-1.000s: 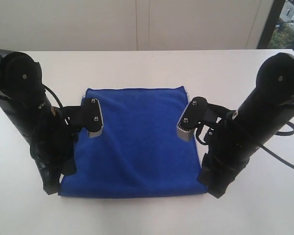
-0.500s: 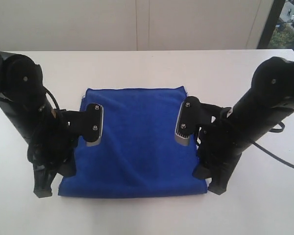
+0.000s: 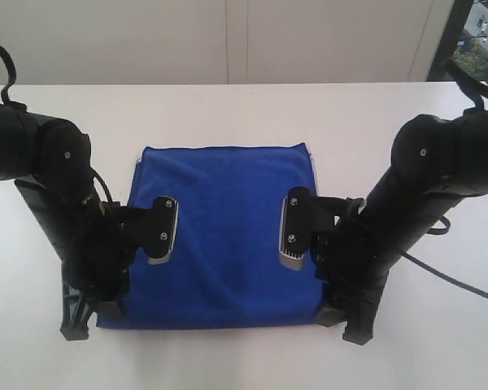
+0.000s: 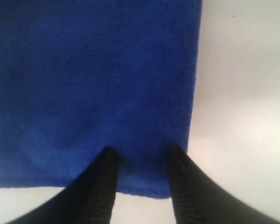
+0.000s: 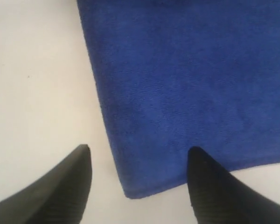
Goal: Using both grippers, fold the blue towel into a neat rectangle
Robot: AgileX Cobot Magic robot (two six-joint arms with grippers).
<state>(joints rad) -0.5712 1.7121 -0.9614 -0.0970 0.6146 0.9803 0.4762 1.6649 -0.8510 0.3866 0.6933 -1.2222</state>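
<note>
Exterior and wrist views, fold step. The blue towel [image 3: 224, 227] lies flat on the white desk [image 3: 228, 114] between my two arms, its near edge by the wrists. The left tool [image 4: 142, 149] stands with its fingers parted and nothing gripped; both tips sit over the cloth just inside one near corner. The right tool [image 5: 139, 149] is spread wider and is also empty. It straddles the side edge at the other near corner, with one tip over bare desk and one over cloth. I cannot tell whether any tip touches the fabric.

I judge the step in hand to be a pinch at both near corners, for a fold toward the far edge. To do it well, I would set both tools equally far in from the near edge. I would close only once each tip is under or firmly on the cloth, and catch every layer at the corner. I would then lift both sides together with the spacing held constant, so the edge stays straight. Uneven height would likely skew the fold.
</note>
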